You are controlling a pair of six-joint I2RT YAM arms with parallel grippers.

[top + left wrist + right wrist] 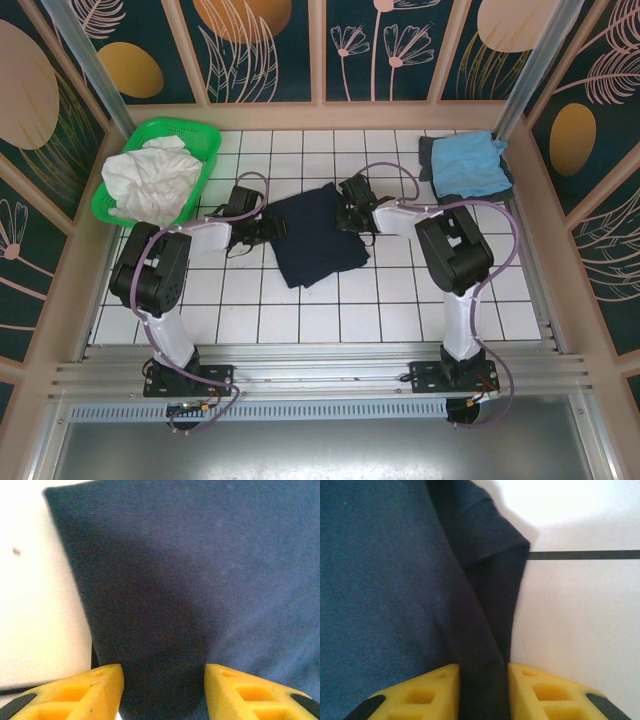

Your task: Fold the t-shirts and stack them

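A folded dark navy t-shirt (315,240) lies on the white tiled table in the middle. My left gripper (272,231) sits low at its left edge; in the left wrist view its yellow fingers (95,690) stand well apart, open, over flat navy cloth (200,580). My right gripper (352,216) is at the shirt's right edge, its jaws narrowly open with a dark ridge of the navy shirt (385,580) standing between the fingers (540,690). A light blue t-shirt (468,165) lies folded on a dark grey one (427,157) at the back right.
A green plastic basket (175,126) holding crumpled white cloth (150,180) stands at the back left. Patterned walls close in the table on three sides. Bare tiles (400,300) lie in front of the navy shirt.
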